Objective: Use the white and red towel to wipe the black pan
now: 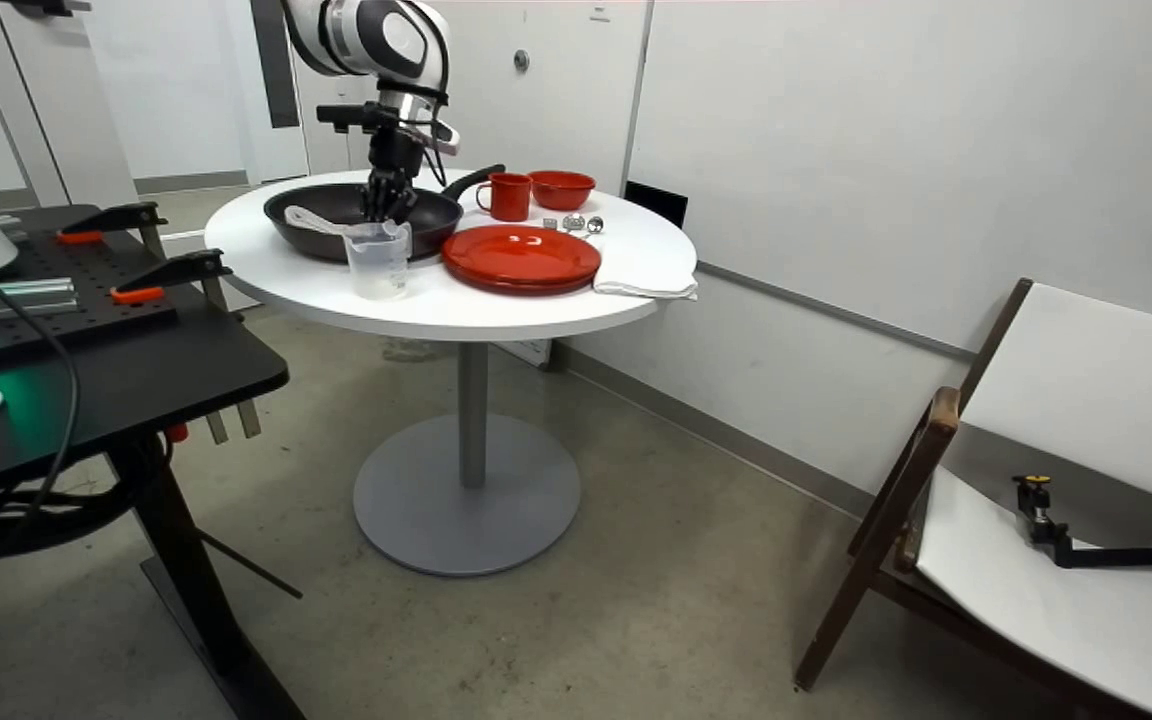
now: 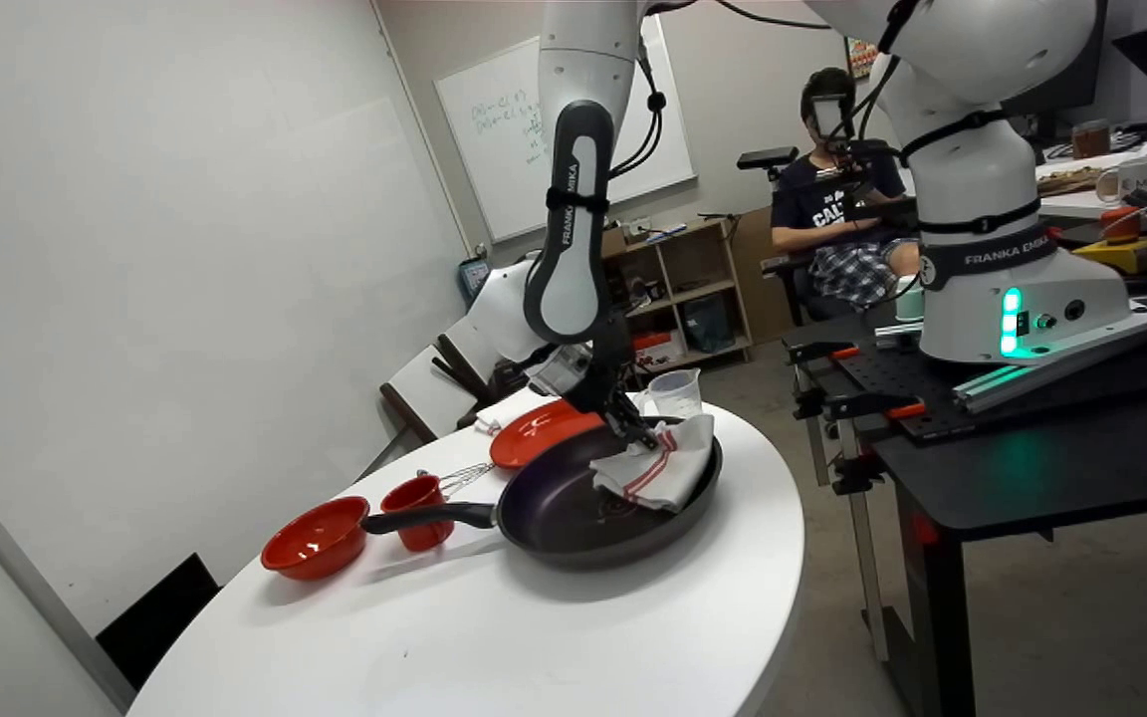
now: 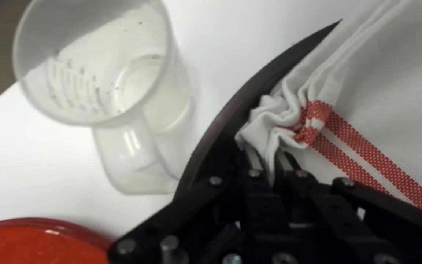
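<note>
The black pan [image 2: 554, 498] rests on the round white table, its handle pointing towards the red mug and bowl. Inside it lies the white and red towel [image 2: 678, 468], bunched at one corner and spread across part of the pan floor. In the wrist view, a fold of the towel [image 3: 387, 91] is pinched between the fingertips of my gripper [image 3: 267, 161], which is shut on it. The towel also covers a stretch of the pan's rim [image 3: 225, 124] there. My gripper [image 1: 386, 212] points down into the pan, and whether the fingertips touch its floor cannot be seen.
A clear measuring cup [image 3: 97, 66] stands close beside the pan's rim. Stacked red plates [image 1: 521, 255] lie near it, with a folded white cloth [image 1: 646, 280] beyond. A red mug [image 2: 419, 513] and red bowl [image 2: 315, 538] stand by the handle; a whisk [image 2: 467, 478] lies near the mug.
</note>
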You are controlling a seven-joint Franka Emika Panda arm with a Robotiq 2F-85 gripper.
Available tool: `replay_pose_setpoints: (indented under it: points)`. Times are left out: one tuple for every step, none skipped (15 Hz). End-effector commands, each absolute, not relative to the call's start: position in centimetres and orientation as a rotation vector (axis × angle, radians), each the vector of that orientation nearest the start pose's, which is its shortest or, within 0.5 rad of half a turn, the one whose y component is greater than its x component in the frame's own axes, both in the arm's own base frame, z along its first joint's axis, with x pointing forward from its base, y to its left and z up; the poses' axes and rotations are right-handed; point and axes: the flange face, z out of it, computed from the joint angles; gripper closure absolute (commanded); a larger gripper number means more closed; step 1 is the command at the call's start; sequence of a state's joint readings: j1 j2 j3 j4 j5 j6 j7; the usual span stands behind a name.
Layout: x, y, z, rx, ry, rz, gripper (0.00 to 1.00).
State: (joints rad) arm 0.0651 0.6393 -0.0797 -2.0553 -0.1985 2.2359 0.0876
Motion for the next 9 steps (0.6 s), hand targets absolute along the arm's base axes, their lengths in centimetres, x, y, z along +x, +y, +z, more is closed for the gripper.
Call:
replay_pose_setpoints:
  points:
    - [54.2, -2.5, 9.6, -3.426, -0.201, 0.636, 0.97]
    - [54.6, -2.5, 9.7, -3.456, -0.221, 0.596, 0.97]
    - [54.9, -2.2, 9.9, -3.474, -0.234, 0.552, 0.97]
    - [55.1, -1.9, 10.1, -3.487, -0.243, 0.51, 0.97]
    - [55.3, -1.5, 10.2, -3.491, -0.247, 0.469, 0.97]
    - [55.5, -1.0, 10.5, -3.488, -0.245, 0.415, 0.97]
    - [55.7, -0.4, 10.7, -3.475, -0.239, 0.365, 0.97]
    - [56.0, 0.4, 11.1, -3.453, -0.23, 0.305, 0.97]
    - [56.3, 1.3, 11.4, -3.434, -0.234, 0.244, 0.97]
